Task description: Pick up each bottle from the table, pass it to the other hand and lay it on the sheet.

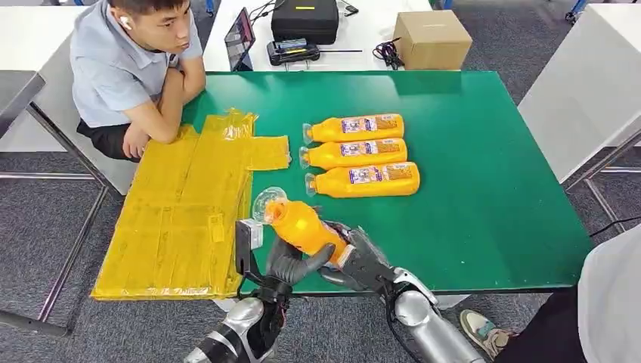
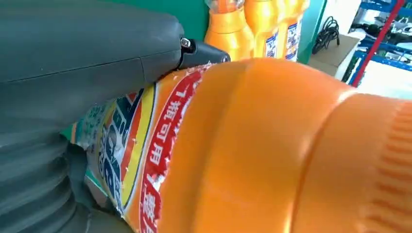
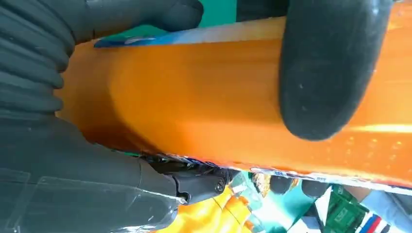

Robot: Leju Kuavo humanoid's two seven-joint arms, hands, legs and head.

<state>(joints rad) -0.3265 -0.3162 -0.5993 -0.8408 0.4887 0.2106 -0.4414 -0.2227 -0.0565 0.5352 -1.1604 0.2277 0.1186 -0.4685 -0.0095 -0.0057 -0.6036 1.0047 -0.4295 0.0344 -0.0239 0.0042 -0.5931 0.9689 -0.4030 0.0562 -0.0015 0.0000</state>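
Both of my hands hold one orange bottle [image 1: 301, 225] above the green table's [image 1: 491, 197] front edge, cap end toward the yellow sheet [image 1: 181, 204]. My left hand [image 1: 291, 265] wraps it from below near the neck side, and my right hand [image 1: 364, 261] grips its base end. In the left wrist view the thumb [image 2: 82, 63] lies over the bottle's label [image 2: 145, 155]. The right wrist view has the bottle [image 3: 194, 107] clasped between thumb and a dark finger [image 3: 325, 68]. Three more orange bottles [image 1: 355, 128] [image 1: 354, 153] [image 1: 364, 180] lie side by side mid-table.
A person [image 1: 128, 68] sits at the table's far left corner, arms folded beside the sheet. Another person's leg and shoe [image 1: 484, 329] are at the near right. A cardboard box [image 1: 431, 38], black case [image 1: 305, 19] and tablet [image 1: 240, 38] stand on the white table behind.
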